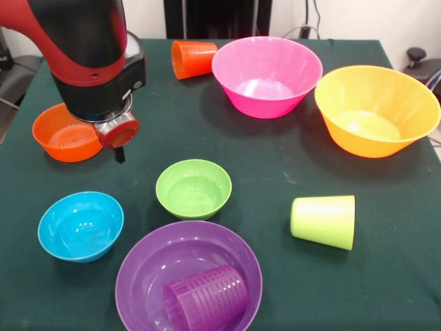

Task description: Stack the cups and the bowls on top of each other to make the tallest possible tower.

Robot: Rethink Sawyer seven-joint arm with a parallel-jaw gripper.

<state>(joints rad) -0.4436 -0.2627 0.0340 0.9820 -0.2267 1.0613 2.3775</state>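
Observation:
My gripper (118,150) hangs at the left of the table, just right of the small orange bowl (64,135) and above the cloth. The small blue bowl (80,225) and the small green bowl (193,188) stand apart in front of it. The wide purple bowl (148,272) is at the front with the purple cup (205,298) lying on its side inside. The lime green cup (324,221) lies on its side at the right. The orange cup (193,58) lies at the back beside the large pink bowl (267,74). The large yellow bowl (375,109) is at the right. No blue cup and no tower show.
The table (275,165) is covered with a dark green cloth. The red and black arm (83,48) fills the upper left. A dark pedestal stands behind the table's far edge.

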